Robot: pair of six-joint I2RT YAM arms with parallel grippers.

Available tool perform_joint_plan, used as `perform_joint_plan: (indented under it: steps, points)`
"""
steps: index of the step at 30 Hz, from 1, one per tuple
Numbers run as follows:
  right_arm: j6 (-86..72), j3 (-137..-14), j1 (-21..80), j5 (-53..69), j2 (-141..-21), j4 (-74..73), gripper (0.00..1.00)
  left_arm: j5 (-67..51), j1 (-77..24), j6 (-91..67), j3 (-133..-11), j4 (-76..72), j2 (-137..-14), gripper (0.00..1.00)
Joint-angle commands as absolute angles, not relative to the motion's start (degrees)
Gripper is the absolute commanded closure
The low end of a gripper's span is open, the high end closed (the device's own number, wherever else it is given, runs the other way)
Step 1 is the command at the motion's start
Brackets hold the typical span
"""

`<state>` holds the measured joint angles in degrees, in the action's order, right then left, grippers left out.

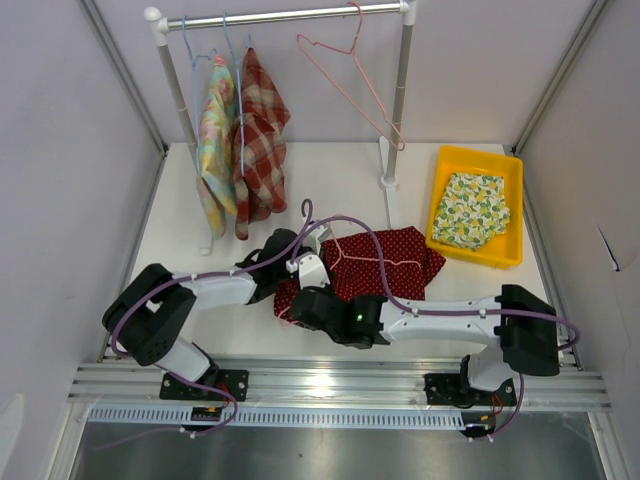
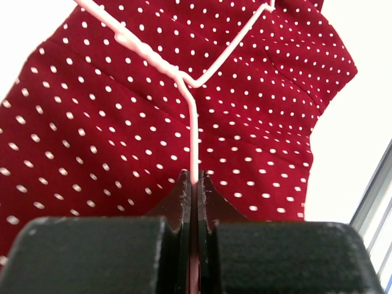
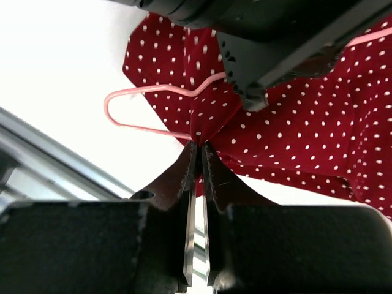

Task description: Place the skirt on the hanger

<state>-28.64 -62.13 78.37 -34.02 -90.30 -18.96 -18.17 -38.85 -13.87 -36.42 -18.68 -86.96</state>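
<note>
A red skirt with white dots point(image 1: 385, 262) lies on the white table in front of the arms. A pink wire hanger point(image 1: 375, 252) lies on top of it; it also shows in the left wrist view point(image 2: 184, 79) and the right wrist view point(image 3: 150, 92). My left gripper point(image 2: 196, 179) is shut on the hanger's shoulder wire over the skirt point(image 2: 92, 135). My right gripper point(image 3: 199, 146) is shut on a pinch of the skirt's edge point(image 3: 294, 128), just by the hanger's shoulder end. The two grippers meet at the skirt's left end point(image 1: 300, 285).
A garment rack point(image 1: 280, 15) at the back holds two hung cloths point(image 1: 240, 140) on blue hangers and an empty pink hanger point(image 1: 350, 70). A yellow tray point(image 1: 510, 170) with a lemon-print cloth point(image 1: 475, 210) stands at the right. Walls close both sides.
</note>
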Motion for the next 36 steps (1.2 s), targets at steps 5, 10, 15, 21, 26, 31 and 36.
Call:
perform_joint_plan:
  steps: [5,10,15,21,26,31,36]
  points:
    - [-27.78,-68.46,76.64,-28.05,-84.29,-22.93,0.90,-14.42,-39.11,-10.64,-39.20,-16.09,-86.04,1.00]
    - [-27.16,-71.01,76.99,-26.64,-85.52,-26.45,0.90,-12.31,-39.02,-8.79,-40.87,-13.36,-86.13,1.00]
    - [-27.68,-71.72,78.04,-24.87,-85.96,-29.17,0.91,-10.38,-39.02,-9.14,-42.01,-12.66,-85.34,1.00]
    - [-31.90,-65.15,81.29,-24.44,-83.33,-31.47,0.90,-6.60,-39.02,-9.32,-42.98,-11.43,-84.55,1.00]
    - [-36.29,-57.84,83.14,-21.54,-79.55,-27.69,0.90,-3.61,-39.02,-9.23,-42.72,-10.99,-83.15,1.00]
    - [-38.14,-55.02,85.60,-20.92,-77.44,-27.51,0.89,-1.41,-39.02,-8.70,-43.50,-10.46,-82.71,1.00]
    - [-38.49,-53.18,87.54,-19.16,-76.20,-26.63,0.89,-0.26,-39.02,-8.61,-43.95,-9.93,-82.53,1.00]
